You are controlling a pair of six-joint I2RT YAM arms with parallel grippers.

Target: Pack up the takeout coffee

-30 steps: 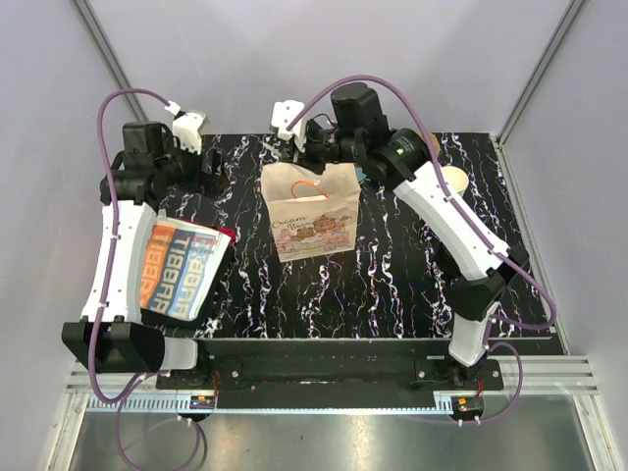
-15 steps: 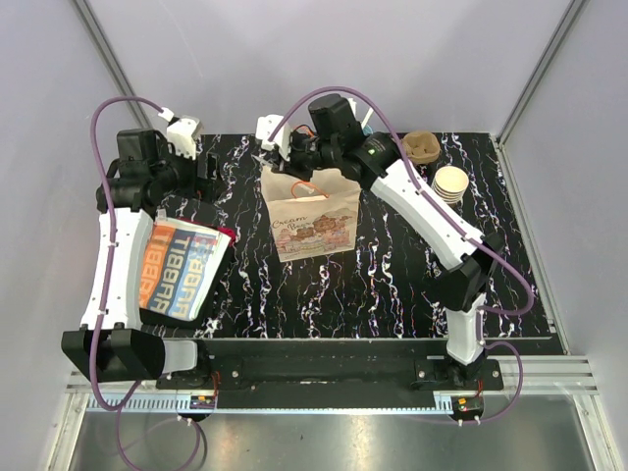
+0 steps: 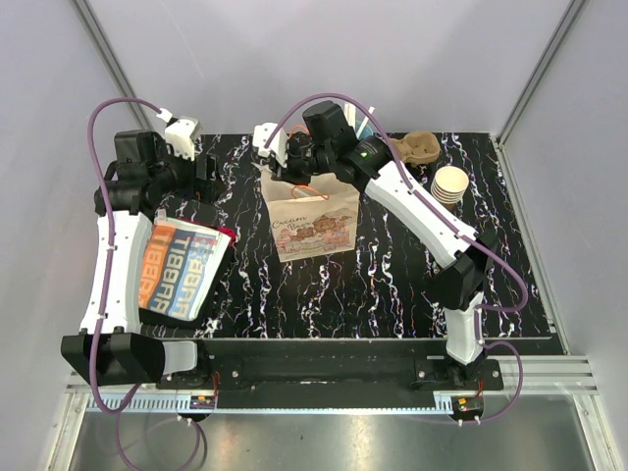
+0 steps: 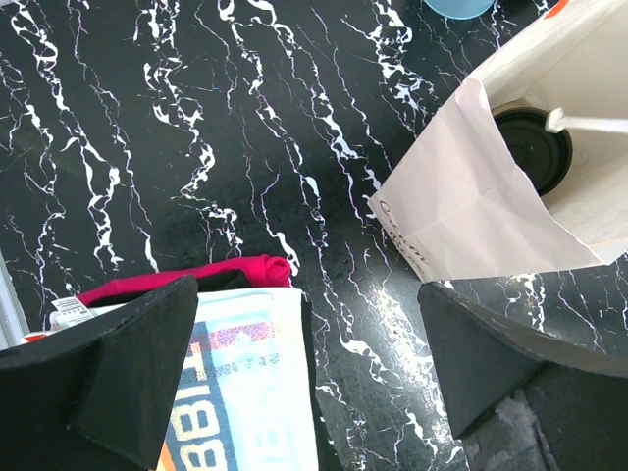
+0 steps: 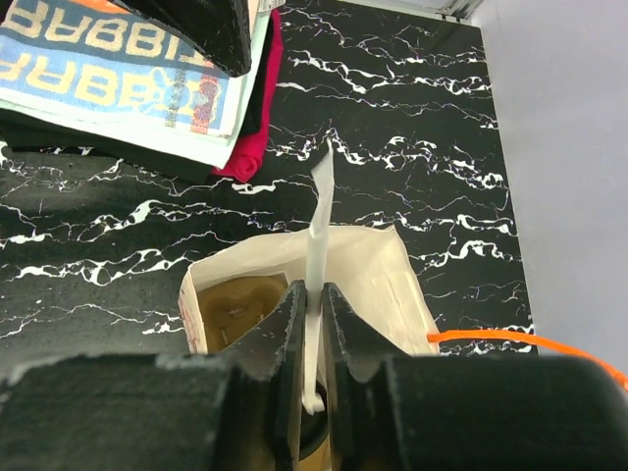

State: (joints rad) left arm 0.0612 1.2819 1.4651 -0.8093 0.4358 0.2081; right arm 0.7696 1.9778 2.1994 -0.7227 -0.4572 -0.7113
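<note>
Right gripper (image 5: 312, 294) pinches a white stick (image 5: 319, 231) over the open paper bag (image 4: 461, 216) holding the black-lidded takeout coffee (image 4: 532, 147); left gripper (image 4: 309, 358) hangs spread above the black marbled tabletop (image 4: 196, 118), pale walls (image 3: 324, 59) around.

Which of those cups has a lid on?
The takeout cup inside the paper bag, capped in black; the stacked tan cups are open-topped.

A black marble-patterned table (image 3: 392, 280) with white veins bears a pale printed paper bag (image 3: 312, 221) at mid-back, its mouth open. On the left lies an orange-and-blue striped folded cloth, with red fabric (image 4: 186, 278) showing at its edge. At the far right, a stack of tan paper cups (image 3: 450, 183) stands near a brown pulp cup carrier (image 3: 422, 147).
</note>
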